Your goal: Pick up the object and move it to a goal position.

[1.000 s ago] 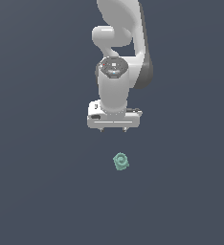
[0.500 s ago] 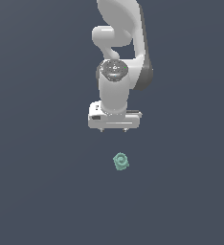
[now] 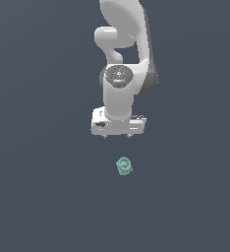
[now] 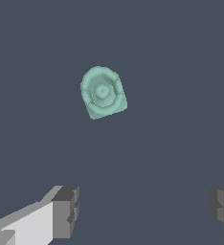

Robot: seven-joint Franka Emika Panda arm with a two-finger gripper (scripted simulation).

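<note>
The object (image 3: 124,166) is a small mint-green lumpy piece with a round ringed top, lying on the dark grey floor. In the wrist view the object (image 4: 103,93) lies ahead of the fingers, not between them. My white gripper (image 3: 117,136) hangs above the floor, nearer the arm's base than the object and apart from it. Its jaws stand wide apart with nothing between them. The two grey fingertips (image 4: 66,212) show at the edge of the wrist view.
The dark grey floor (image 3: 43,197) spreads flat around the object. The white arm (image 3: 122,59) rises behind the gripper in the exterior view.
The gripper has shifted a little lower. The object has not moved.
</note>
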